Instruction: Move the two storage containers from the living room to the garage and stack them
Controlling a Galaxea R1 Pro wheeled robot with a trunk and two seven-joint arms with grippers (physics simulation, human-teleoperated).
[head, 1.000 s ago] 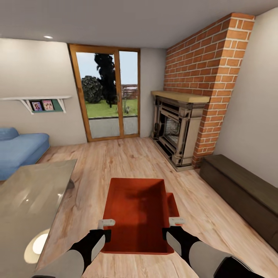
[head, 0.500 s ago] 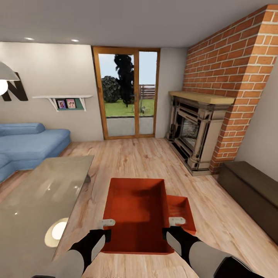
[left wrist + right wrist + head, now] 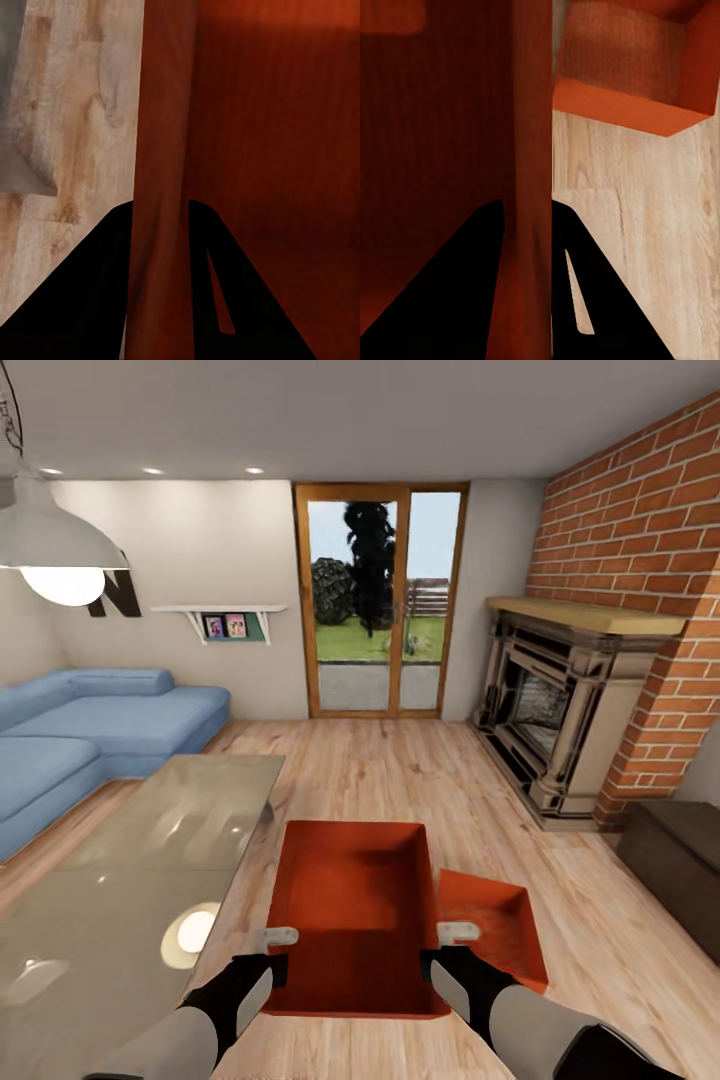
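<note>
I hold one orange-red storage container (image 3: 352,910) in front of me above the living room's wood plank flooring. My left gripper (image 3: 275,938) is shut on its left wall (image 3: 161,112), and my right gripper (image 3: 458,933) is shut on its right wall (image 3: 531,97). In each wrist view the dark fingers straddle the wall's rim, left gripper (image 3: 161,206) and right gripper (image 3: 526,202). The second storage container (image 3: 495,935) rests on the planks just right of the held one, partly hidden behind it, and also shows in the right wrist view (image 3: 630,75).
A glass table (image 3: 130,870) stands close on my left, with a blue sofa (image 3: 90,720) behind it and a pendant lamp (image 3: 55,550) above. The brick fireplace (image 3: 560,710) and low dark cabinet (image 3: 685,860) line the right wall. Glass doors (image 3: 380,610) are straight ahead.
The whole view has swung left: fireplace and cabinet slid right, sofa and lamp came in. The held container keeps its place between my grippers; more of the second container shows.
</note>
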